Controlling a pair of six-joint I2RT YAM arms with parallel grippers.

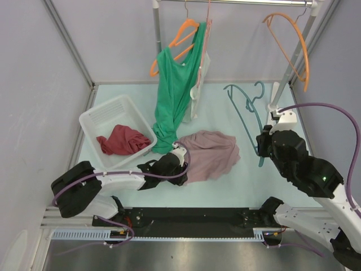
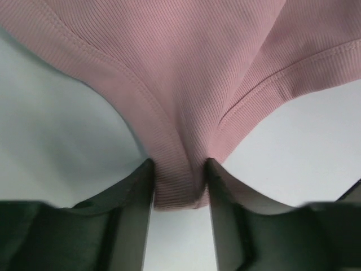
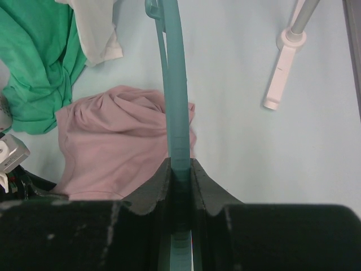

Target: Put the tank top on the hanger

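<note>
the left gripper (image 2: 179,169) is closing on a narrow strap-like fold of the tank top (image 2: 186,68), the ribbed pink cloth between both fingers and fanning out towards 12 o'clock over the pale table (image 2: 51,130). seen from above, the left arm lies low, its forearm stretched from the base at 8 o'clock towards 3 o'clock, the wrist ending at the garment's 9 o'clock edge. the garment sits crumpled in a heap near the middle of the table. the right gripper (image 3: 180,169) is clamped on one thin arm of the hanger (image 3: 175,84), which runs straight away from the fingers towards 12 o'clock. the right arm rises from its base at 5 o'clock, bends at the elbow and reaches back towards 11 o'clock. the hanger's hook points to 12 o'clock beside the rack's white foot (image 3: 282,73); whether it is off the table cannot be told. it sits at 3 o'clock of the pink heap, close but apart. at 11 o'clock of the heap a green top (image 1: 175,96) hangs from an orange hanger (image 1: 180,36), its hem touching the table. at 9 o'clock a white basket (image 1: 93,121) holds a dark red cloth (image 1: 121,140).
</note>
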